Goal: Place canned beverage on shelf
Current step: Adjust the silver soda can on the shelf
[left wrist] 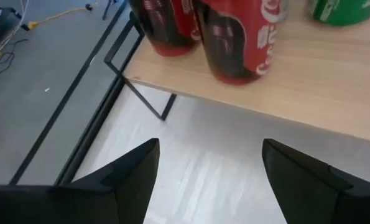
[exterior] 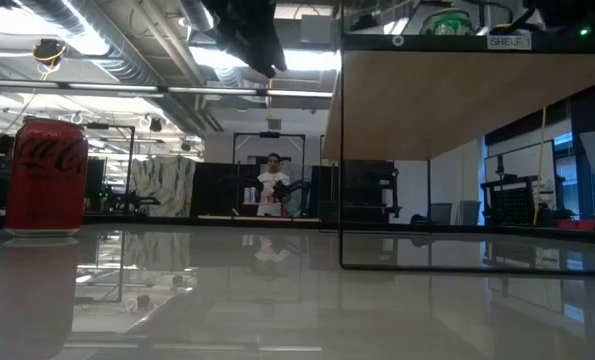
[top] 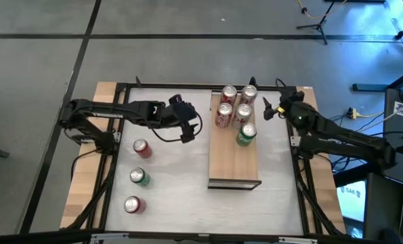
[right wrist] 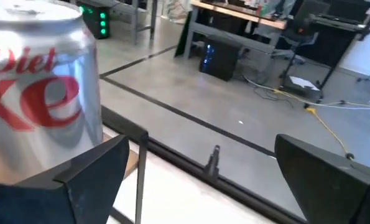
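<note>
Five cans (top: 236, 112) standing on the shelf (top: 234, 163). Left gripper (left wrist: 209, 180) beside the shelf, released, grasping nothing. Right gripper (right wrist: 203, 186) near its far corner, likewise released.

Looking straight down from above in the high view, taking in the whole table (top: 187, 196), both arms and the shelf (top: 234, 159) at centre frame. Set at tabletop height in the low view, facing level across the glossy surface into the room, with a red can (exterior: 45, 178) close at left and the shelf's underside (exterior: 457, 100) at upper right. Mounted on the left wrist, close above the shelf edge (left wrist: 309, 93). Mounted on the right wrist, very near a silver can (right wrist: 41, 99), facing the floor beyond.
</note>
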{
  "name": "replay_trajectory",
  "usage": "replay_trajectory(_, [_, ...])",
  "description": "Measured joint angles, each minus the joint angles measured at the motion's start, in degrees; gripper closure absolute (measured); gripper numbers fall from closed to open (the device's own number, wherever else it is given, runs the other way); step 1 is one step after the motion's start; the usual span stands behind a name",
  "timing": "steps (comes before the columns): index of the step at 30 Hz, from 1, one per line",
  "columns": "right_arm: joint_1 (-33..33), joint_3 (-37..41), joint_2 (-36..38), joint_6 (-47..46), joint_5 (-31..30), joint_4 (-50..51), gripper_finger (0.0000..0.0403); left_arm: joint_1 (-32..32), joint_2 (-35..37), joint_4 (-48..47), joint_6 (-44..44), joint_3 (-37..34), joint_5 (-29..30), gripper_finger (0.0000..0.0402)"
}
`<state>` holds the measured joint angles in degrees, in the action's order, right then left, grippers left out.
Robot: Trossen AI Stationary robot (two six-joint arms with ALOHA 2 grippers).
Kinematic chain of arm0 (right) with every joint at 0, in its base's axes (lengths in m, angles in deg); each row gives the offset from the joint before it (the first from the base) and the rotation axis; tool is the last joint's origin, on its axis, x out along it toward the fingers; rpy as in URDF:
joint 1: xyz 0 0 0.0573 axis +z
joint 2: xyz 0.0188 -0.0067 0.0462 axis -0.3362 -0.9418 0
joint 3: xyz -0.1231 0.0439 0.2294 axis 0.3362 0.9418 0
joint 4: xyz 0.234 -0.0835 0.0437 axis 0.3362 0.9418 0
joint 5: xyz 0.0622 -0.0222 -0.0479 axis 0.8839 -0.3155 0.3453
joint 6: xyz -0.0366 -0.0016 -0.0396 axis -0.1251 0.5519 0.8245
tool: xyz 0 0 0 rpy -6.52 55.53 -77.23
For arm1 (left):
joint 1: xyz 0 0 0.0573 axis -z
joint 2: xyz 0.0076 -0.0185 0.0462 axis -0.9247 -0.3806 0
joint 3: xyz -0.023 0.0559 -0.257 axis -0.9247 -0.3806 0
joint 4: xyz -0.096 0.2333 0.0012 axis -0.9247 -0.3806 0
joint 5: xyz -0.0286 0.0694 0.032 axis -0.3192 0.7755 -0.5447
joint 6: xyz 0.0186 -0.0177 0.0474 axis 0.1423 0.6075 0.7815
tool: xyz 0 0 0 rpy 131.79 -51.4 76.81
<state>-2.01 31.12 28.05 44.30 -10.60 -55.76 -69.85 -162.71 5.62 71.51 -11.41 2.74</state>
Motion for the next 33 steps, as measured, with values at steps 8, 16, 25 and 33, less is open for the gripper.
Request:
replay_trajectory(8, [-8.05, 0.0, -3.61, 1.0, 13.97, -4.03, 0.0006, 0.14, 0.39, 1.13, 0.02, -0.59, -1.18, 0.0127])
replay_trajectory(16, [-11.86, 0.0, -5.4, 1.91, 23.36, -4.9, 0.0006, 0.15, 0.34, 1.13, -0.02, -0.59, -1.2, 0.0127])
replay_trajectory(25, [-12.17, 0.0, -10.2, 2.03, 26.75, -9.71, 0.0006, 0.18, 0.3, 2.3, -0.09, -0.59, -1.2, 0.0127])
replay_trajectory(33, [-12.17, 0.0, -12.5, 2.07, 25.97, -9.93, 0.0006, 0.18, 0.28, 2.28, -0.14, -0.59, -1.21, 0.0127])
